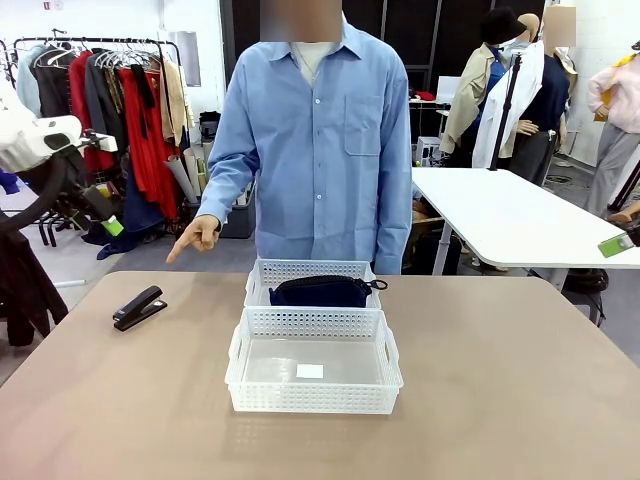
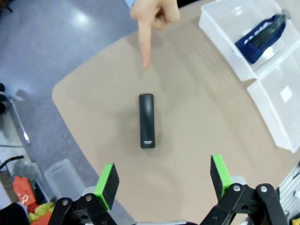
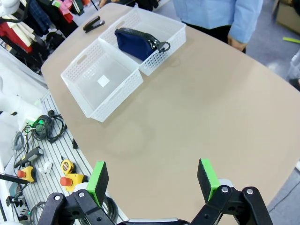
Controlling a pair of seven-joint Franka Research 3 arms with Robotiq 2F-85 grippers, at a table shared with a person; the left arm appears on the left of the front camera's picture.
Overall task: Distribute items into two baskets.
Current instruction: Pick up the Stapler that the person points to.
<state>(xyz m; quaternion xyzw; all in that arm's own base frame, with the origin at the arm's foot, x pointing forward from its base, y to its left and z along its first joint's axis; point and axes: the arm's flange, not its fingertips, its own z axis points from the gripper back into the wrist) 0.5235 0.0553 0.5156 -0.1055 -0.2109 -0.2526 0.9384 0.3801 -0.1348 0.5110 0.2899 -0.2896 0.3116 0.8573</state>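
Now my left pincer [image 2: 163, 177] hangs wide open above the small black plastic stapler [image 2: 146, 121] that the person's hand [image 2: 152, 14] points at (the navy fabric zip pouch [image 1: 320, 291] already lies in the far white perforated basket [image 1: 262, 270]). Next, I judge: descend, grip it, carry it to the empty near basket [image 1: 240, 372].

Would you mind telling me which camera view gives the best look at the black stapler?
The left wrist view: the stapler lies large, seen from above, with the person's hand pointing at it. The front view shows it small, side-on, at picture left; the right wrist view shows it tiny near the top edge.
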